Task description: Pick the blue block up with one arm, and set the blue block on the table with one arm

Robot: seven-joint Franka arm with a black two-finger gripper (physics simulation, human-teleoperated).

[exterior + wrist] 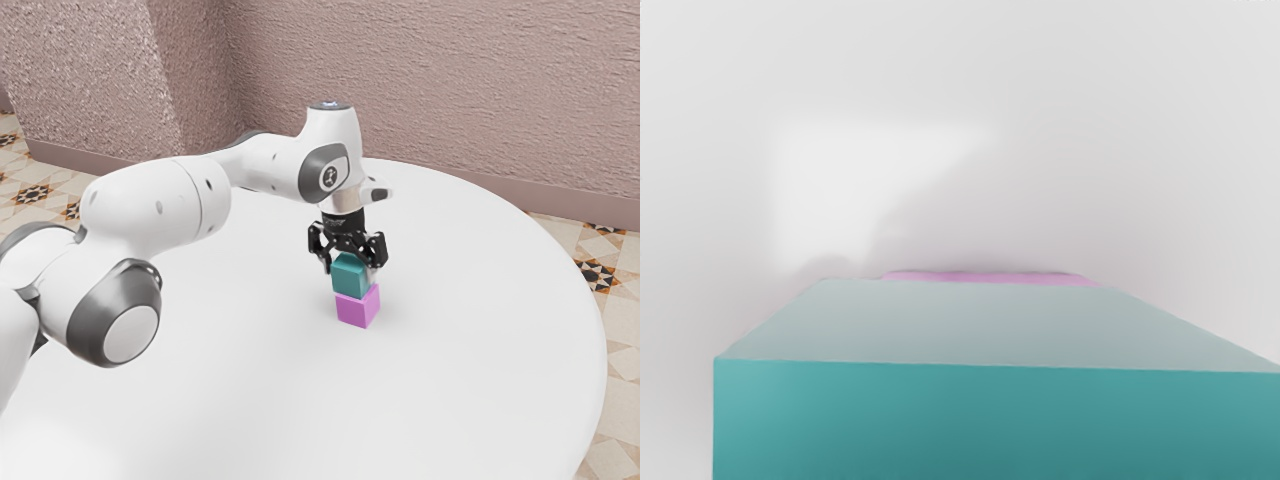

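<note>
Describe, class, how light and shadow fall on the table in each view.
Exterior view: glare whitens the table at lower left, with faint shading beside the pink block; wrist view: a bright, soft-edged patch, bordered by blurry grey shadow.

I, the gripper (349, 270), am at the teal block (350, 277), directly above the pink block (357, 308). Pink's on the round white table (480, 330).

Upper block (350, 279): teal. Lower block (356, 309): pinkish purple. Worktop (470, 380): plain white. Arm (160, 205): white, dark grey bands. Tool (350, 272): black. Wall (420, 80): dusty pink. Floor (610, 455): cream-and-tan tiles, black-and-rust star pattern.
</note>
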